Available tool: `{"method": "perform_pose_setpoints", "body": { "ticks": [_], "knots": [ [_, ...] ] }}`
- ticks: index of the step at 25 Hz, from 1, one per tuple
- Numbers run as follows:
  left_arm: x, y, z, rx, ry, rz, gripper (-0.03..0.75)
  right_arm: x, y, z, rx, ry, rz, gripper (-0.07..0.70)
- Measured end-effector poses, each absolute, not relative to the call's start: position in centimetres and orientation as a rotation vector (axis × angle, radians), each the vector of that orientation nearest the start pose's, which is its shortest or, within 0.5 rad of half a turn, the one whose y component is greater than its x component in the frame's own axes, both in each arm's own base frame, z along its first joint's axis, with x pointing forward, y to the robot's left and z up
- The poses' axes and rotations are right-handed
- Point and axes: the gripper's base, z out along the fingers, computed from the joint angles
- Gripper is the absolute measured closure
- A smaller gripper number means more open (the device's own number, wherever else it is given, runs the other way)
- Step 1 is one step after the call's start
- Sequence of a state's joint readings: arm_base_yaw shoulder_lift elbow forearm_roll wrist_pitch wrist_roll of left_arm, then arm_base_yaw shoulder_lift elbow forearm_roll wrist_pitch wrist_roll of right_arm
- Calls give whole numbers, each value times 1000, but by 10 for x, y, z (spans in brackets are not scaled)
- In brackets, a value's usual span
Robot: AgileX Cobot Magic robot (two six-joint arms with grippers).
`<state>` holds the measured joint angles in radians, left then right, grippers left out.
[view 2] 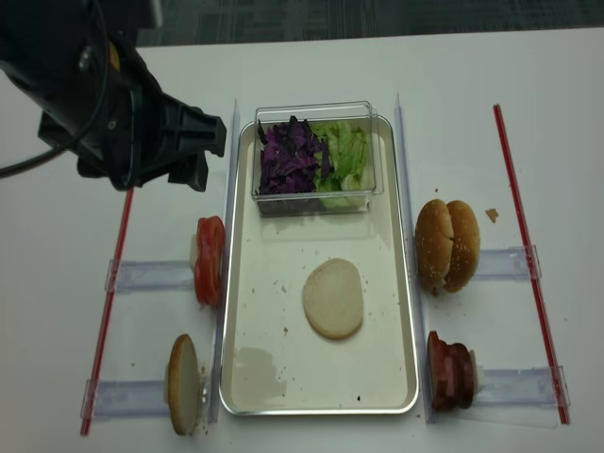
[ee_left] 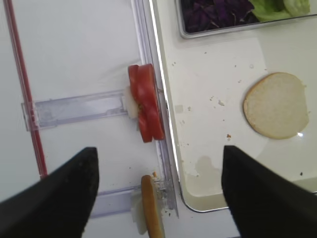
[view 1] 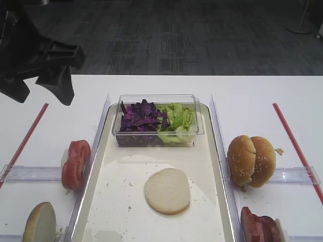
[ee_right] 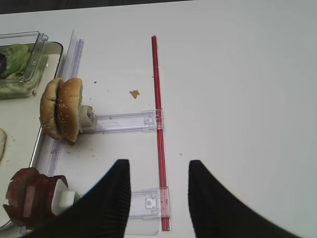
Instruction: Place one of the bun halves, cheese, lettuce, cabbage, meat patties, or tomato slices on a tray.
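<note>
The bun half [view 1: 167, 190] lies flat, cut face up, near the middle of the tray [view 1: 214, 166], with nothing touching it. My left pincer [ee_left: 158, 188] hangs spread wide and empty out at nine o'clock, above the tomato slices [ee_left: 146, 109]. I judge the placing done.

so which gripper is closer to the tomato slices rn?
Left. The left gripper hangs open above the tomato slices; the right gripper is beyond the tray, near the meat patties.
</note>
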<state>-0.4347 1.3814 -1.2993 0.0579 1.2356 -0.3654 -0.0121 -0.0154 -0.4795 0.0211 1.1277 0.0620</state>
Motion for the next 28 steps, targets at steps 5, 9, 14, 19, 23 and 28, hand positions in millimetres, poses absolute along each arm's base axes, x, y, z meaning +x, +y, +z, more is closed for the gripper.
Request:
{"method": "perform_pose_setpoints", "body": {
  "ticks": [5,9,14,19,23,28],
  "knots": [
    [245,-103,346,120,2782,-42,213,-8,2,266,77,2115,55,313],
    [245,-103,346,124,2781,-31,202,-8,2,266,77,2115,55,313],
    [247,-98,346,107,2782,-27,201,-8,2,266,77,2115,55,313],
    [256,-71,345,19,2789,-9,199,-8,2,266,77,2115,55,313],
    [262,-41,345,-51,2789,34,199,-8,2,266,77,2115,55,313],
    [266,-4,345,-143,2790,88,199,-8,2,266,77,2115,55,313]
  ]
}}
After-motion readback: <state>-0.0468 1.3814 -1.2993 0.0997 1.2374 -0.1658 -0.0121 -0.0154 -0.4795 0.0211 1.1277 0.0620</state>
